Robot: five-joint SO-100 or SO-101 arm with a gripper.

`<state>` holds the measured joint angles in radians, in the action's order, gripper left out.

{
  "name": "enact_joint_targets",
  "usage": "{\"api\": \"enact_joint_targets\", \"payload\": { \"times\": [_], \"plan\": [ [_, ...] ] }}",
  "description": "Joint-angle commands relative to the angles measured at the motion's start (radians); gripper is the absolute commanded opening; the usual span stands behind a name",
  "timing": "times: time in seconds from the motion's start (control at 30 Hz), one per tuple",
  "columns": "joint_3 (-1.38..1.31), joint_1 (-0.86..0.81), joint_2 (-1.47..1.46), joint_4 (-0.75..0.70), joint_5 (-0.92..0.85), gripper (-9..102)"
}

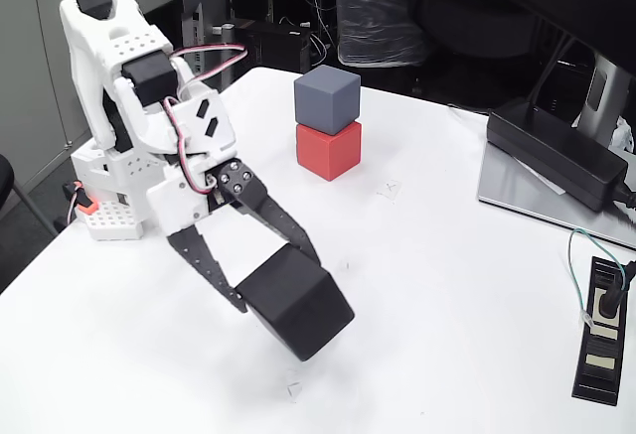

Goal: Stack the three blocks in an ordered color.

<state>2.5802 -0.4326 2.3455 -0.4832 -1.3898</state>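
- Black block [295,307] sits closest to the lens, tilted on a corner, clamped between the two dark fingers of the end effector [278,290].
- End effector's grip is closed around that black block: one finger [207,270] runs down its left side, the other [283,223] lies along its upper edge.
- Whether the block's lowest corner touches the counter [447,305] or hangs just above it, I cannot tell from this angle.
- White arm [129,86] rises at the left of the fixed view, folded forward, red and white wires looping past its joints.
- Arm's base rests near the left edge of the white counter, with a small orange part beside it.
- Further back, near the middle of the frame, the red block [329,150] stands flat on the counter.
- Grey block [327,97] sits right on top of the red one, a little turned against it, two high and upright.
- That pair stands well apart from the gripped black block, up and to the right of it.
- Over on the right, a long black power brick [556,151] lies on a grey plate.
- Near the right edge, a black strip [603,333] with a green and white cable plugged in.
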Motion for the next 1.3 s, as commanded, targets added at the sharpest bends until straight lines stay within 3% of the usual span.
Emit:
{"api": "enact_joint_targets", "payload": {
  "times": [0.0, 0.53, 0.77, 0.93, 1.27],
  "plan": [
    [-0.123, 0.067, 0.014, -0.055, 0.103, 0],
    [-0.873, 0.365, 0.014, -0.779, 0.328, 0],
    [-1.18, 0.592, 0.015, -1.106, 0.38, 0],
    [-1.289, 0.762, 0.054, -1.098, 0.466, 0],
    [-1.289, 0.997, 0.064, -1.1, 0.474, 0]
  ]
}}
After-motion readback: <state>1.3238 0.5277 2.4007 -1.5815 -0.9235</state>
